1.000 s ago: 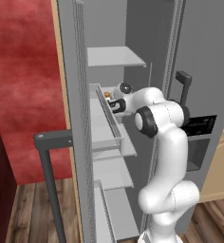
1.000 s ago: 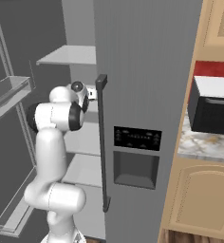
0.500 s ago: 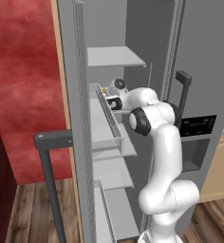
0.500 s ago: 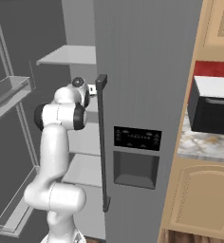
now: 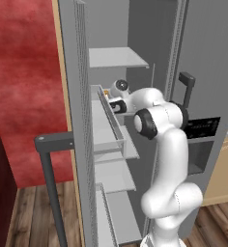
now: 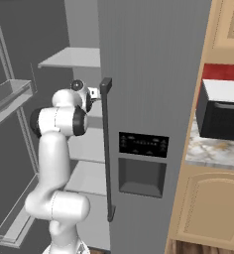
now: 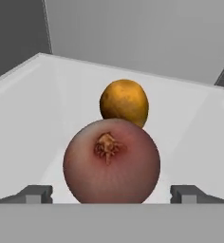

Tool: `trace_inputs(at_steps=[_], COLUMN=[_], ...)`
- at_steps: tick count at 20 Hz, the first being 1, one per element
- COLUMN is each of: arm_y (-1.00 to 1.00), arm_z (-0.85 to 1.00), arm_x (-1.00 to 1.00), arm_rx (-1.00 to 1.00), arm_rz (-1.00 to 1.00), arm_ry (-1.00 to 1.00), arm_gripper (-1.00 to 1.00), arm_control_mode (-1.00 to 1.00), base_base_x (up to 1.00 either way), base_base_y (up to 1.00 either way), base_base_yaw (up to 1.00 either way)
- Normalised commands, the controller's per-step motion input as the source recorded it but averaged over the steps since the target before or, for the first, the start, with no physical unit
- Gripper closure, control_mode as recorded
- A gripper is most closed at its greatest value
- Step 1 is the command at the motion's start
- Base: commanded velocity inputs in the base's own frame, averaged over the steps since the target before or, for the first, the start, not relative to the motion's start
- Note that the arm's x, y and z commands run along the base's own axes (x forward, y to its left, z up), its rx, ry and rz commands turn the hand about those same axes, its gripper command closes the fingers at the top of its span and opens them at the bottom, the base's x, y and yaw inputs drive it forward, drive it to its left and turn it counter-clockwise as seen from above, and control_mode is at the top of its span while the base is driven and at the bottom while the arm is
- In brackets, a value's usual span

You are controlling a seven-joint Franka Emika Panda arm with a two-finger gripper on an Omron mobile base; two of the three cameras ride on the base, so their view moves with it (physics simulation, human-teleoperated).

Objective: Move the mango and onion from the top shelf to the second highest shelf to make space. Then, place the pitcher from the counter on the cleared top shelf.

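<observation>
In the hand view the gripper (image 7: pixel 112 193) is standing with its jaws spread wide apart, one dark fingertip (image 7: pixel 35 193) showing at each side of the onion (image 7: pixel 112 161), and nothing is being gripped. The onion is sitting between the tips, its root end facing the camera, resting on a pale grey shelf (image 7: pixel 33 118). Just behind it, and looking to be touching it, the orange-yellow mango (image 7: pixel 124 103) is lying on the same shelf, nearer the fridge's grey back wall (image 7: pixel 142 33).

From the left base view the white arm (image 5: pixel 166 144) is reaching into the open fridge, its hand lying level with a shelf below the highest one (image 5: pixel 117 57). The fruits are resting on that shelf.

In the right base view the marble counter (image 6: pixel 213 149) is showing to the right of the fridge door (image 6: pixel 148 99).
</observation>
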Motion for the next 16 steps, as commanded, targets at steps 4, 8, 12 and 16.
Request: trace_inputs(at_steps=[4, 8, 12, 16], arm_y=[0.0, 0.0, 0.0, -0.06], arm_z=[0.32, 0.43, 0.47, 0.4], arm_x=[-0.46, -0.8, -0.99, -1.0], arm_rx=[0.0, 0.0, 0.0, 0.0], arm_rz=[-0.04, -0.03, -0.01, 0.0], arm_ry=[-0.14, -0.11, -0.02, 0.0], arm_gripper=[-1.0, -1.0, -1.0, -1.0], arm_control_mode=[-1.0, -1.0, -1.0, -1.0], base_base_x=[0.0, 0.0, 0.0, 0.0], base_base_y=[0.0, 0.0, 0.0, 0.0], base_base_yaw=[0.0, 0.0, 0.0, 0.0])
